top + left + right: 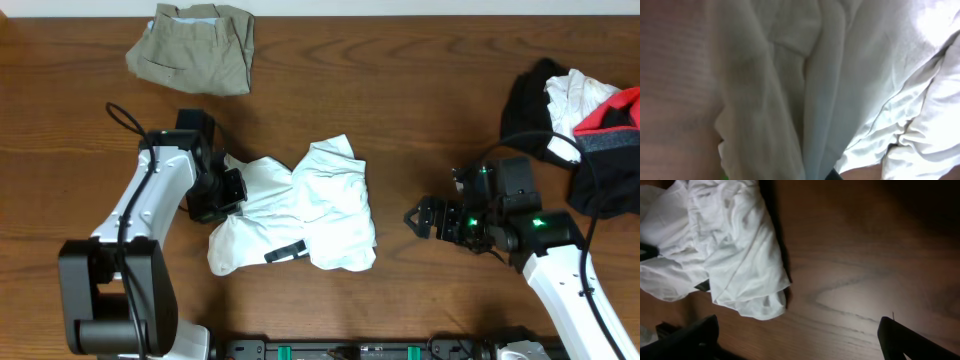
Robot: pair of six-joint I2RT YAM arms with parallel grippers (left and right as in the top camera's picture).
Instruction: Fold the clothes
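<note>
Table (400, 90) — dark brown wood surface, grain running left to right; the right wrist view shows a soft glare patch on the bare wood. A pale strip (420, 6) borders the far edge. A black bar (340, 350) with green fittings lies along the near edge — at centre.

The left end effector (232, 190) is sunk in the top (300, 205), its tips hidden. Its wrist view is partly blurred cloth, too close to read. The right end effector (415, 217) has its fingers (695, 337) cut off by its wrist view's lower edge. The pile (590, 120) at the counter's (400, 100) right edge runs out of frame.
</note>
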